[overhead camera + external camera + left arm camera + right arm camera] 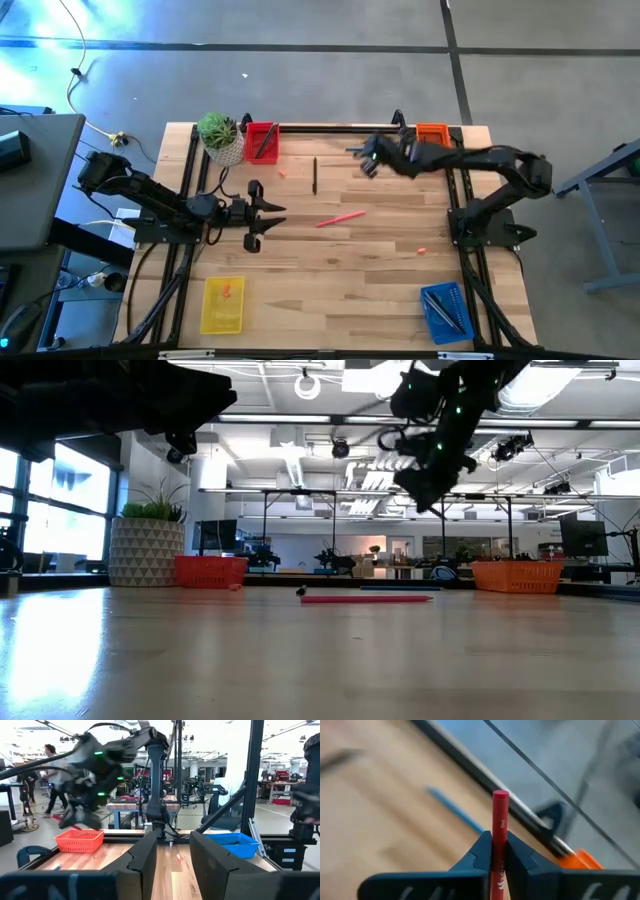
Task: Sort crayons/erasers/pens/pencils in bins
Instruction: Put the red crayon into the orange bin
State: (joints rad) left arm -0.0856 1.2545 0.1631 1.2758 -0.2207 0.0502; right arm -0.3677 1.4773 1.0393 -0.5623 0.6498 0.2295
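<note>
My right gripper is high above the table's far middle, between the red bin and the orange bin, shut on a red stick with white print. It also shows in the low view. My left gripper waits open and empty at the table's left. A long pink-red stick and a dark pencil lie flat mid-table. Small erasers lie at the far left and at the right. The yellow bin and the blue bin stand at the near edge. My right gripper pinches the red stick between its two fingers, on the printed part of its shaft. The fingers lie along the stick, and its round free end sticks out past the fingertips. The stick is lifted clear of the table.
A white pot with a green plant stands beside the red bin at the far left. A dark rail runs along the far edge between the bins. A blue stick lies on the wood below my right gripper. People move in the room behind.
</note>
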